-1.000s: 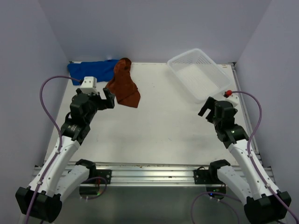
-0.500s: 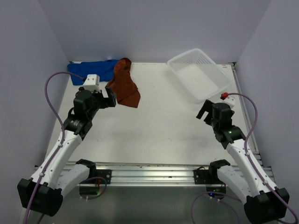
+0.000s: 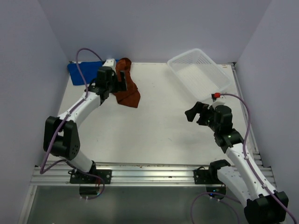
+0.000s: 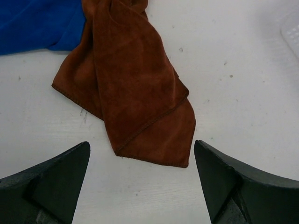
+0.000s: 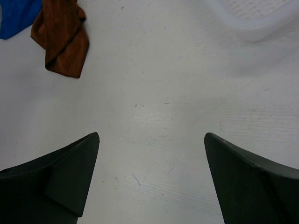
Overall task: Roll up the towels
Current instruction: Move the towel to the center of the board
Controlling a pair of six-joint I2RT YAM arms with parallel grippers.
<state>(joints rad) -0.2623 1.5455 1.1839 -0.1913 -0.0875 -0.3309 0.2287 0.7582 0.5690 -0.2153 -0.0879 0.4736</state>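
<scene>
Two towels lie at the table's back left. The rust-brown towel (image 3: 129, 92) (image 4: 135, 93) is folded into a long crumpled strip, and its far end overlaps the blue towel (image 3: 83, 73) (image 4: 37, 23). My left gripper (image 3: 122, 85) (image 4: 141, 145) hovers open well above the brown towel's near corner, with a finger on either side and nothing between them. My right gripper (image 3: 193, 112) (image 5: 152, 136) stands open over bare table at the right. In its wrist view the brown towel (image 5: 63, 42) and the blue towel (image 5: 13, 14) lie far off at the upper left.
A white plastic mesh basket (image 3: 218, 74) (image 5: 261, 21) sits tilted at the back right, close beyond my right gripper. Purple-grey walls close the table at the back and on both sides. The white tabletop (image 3: 159, 126) spreads between the arms.
My left arm has stretched out toward the back, bringing its open gripper over the brown towel. My right gripper has shifted a little left and toward the middle.
</scene>
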